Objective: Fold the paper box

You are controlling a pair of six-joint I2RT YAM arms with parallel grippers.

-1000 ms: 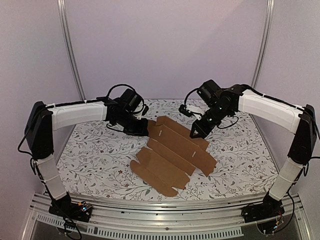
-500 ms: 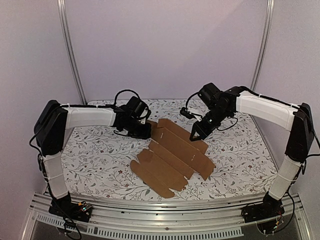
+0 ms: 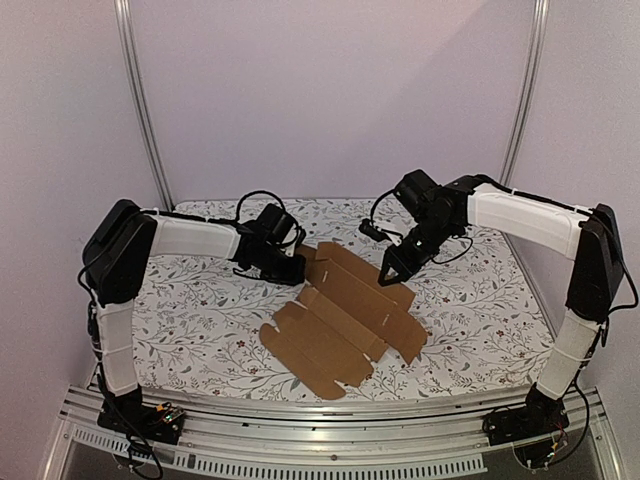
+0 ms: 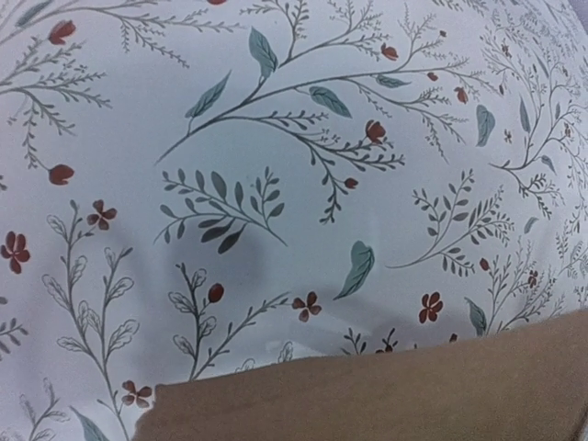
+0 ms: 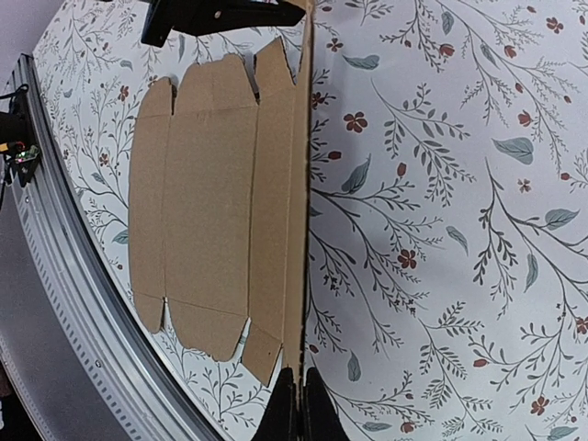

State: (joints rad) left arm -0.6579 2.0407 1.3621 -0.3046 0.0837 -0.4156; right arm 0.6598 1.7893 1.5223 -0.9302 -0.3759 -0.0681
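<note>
While the left gripper [image 3: 290, 268] lies low at the sheet's far left corner, its finger spread cannot be told. Flat brown corrugated cardboard, the paper box [image 3: 345, 315] rests unfolded on the floral-printed tablecloth [image 3: 190, 320]. At its far edge, the right gripper [image 5: 296, 404] pinches one upturned panel.

the paper box [image 3: 345, 315] fills centre frame. both grippers crowd its upper edge — left gripper [image 3: 292, 267], right gripper [image 3: 388, 277]. floral table [image 3: 190, 320] lies open lower left and right.

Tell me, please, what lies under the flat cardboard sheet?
Only the floral tablecloth shows around the paper box; whatever is directly beneath the sheet is covered and cannot be seen.
</note>
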